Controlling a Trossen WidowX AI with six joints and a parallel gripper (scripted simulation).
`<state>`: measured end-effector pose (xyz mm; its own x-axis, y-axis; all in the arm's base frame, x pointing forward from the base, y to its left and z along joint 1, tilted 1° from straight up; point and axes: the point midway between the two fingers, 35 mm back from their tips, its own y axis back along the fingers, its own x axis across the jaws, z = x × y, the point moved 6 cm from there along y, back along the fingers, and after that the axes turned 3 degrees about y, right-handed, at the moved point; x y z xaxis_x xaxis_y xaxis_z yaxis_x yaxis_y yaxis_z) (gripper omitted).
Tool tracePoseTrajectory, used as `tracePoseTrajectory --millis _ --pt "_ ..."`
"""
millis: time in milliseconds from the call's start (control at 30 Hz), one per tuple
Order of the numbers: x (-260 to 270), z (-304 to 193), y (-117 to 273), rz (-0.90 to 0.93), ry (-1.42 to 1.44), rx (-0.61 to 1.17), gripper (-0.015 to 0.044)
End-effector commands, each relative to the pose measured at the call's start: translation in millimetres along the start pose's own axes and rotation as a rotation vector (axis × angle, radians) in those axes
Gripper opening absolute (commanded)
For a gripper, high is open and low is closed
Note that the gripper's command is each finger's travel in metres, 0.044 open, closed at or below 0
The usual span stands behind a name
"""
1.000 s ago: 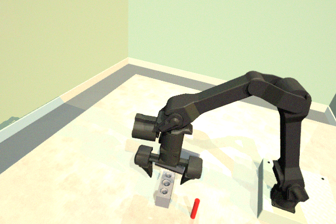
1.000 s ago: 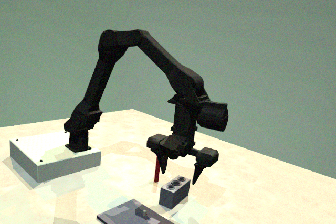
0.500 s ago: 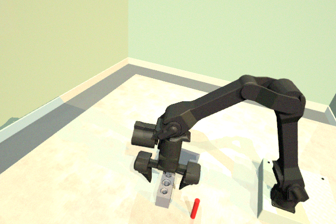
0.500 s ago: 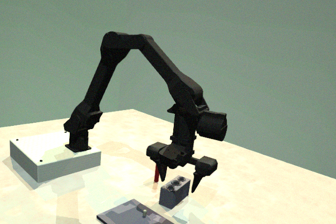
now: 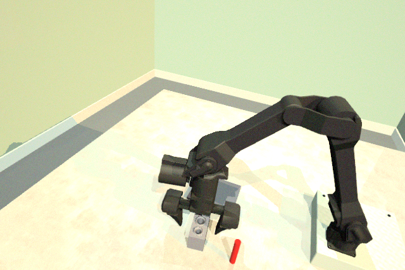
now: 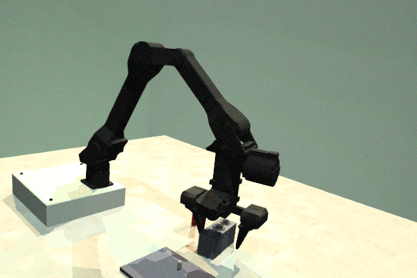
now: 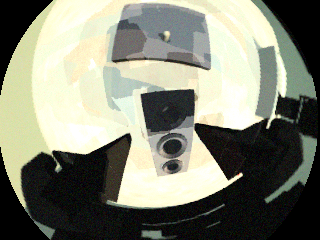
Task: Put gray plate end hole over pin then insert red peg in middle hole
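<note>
The gray plate (image 5: 196, 243) (image 6: 215, 243) (image 7: 186, 128) is a thick block with round holes in its top. It stands on the table beside the base, with part of its top hidden or shaded by the gripper. My gripper (image 5: 198, 228) (image 6: 219, 240) (image 7: 163, 131) is open and empty, pointing down with one finger on each side of the plate. The flat gray-blue base (image 5: 228, 191) (image 6: 151, 264) (image 7: 185, 20) carries a short pale pin (image 6: 179, 265) (image 7: 166, 36), hidden in the top view. The red peg (image 5: 235, 251) (image 6: 193, 219) stands apart from the plate, partly behind a finger in the exterior view.
The arm's pale box-shaped mount (image 5: 314, 227) (image 6: 84, 211) stands on the table, well to the side of the plate, base and peg. The red peg is close to the finger on the mount's side.
</note>
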<state>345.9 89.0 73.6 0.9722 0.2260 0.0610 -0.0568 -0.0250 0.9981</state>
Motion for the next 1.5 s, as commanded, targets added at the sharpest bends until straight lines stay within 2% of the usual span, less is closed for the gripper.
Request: tracePoseTrajectory --millis 0,67,467,767,867,1467 --pt "-3.5 -0.1 -9.4 -0.013 -0.006 0.0 0.044" --pt "-3.6 -0.1 -10.4 -0.013 -0.006 0.0 0.044" --pt "-3.6 -0.1 -10.4 -0.013 -0.006 0.0 0.0125" --pt "-3.6 -0.1 -10.4 -0.013 -0.006 0.0 0.0065" --pt "-3.1 0.0 -8.4 -0.013 -0.006 0.0 0.0" --pt "4.3 1.1 46.3 -0.012 -0.006 0.0 0.0"
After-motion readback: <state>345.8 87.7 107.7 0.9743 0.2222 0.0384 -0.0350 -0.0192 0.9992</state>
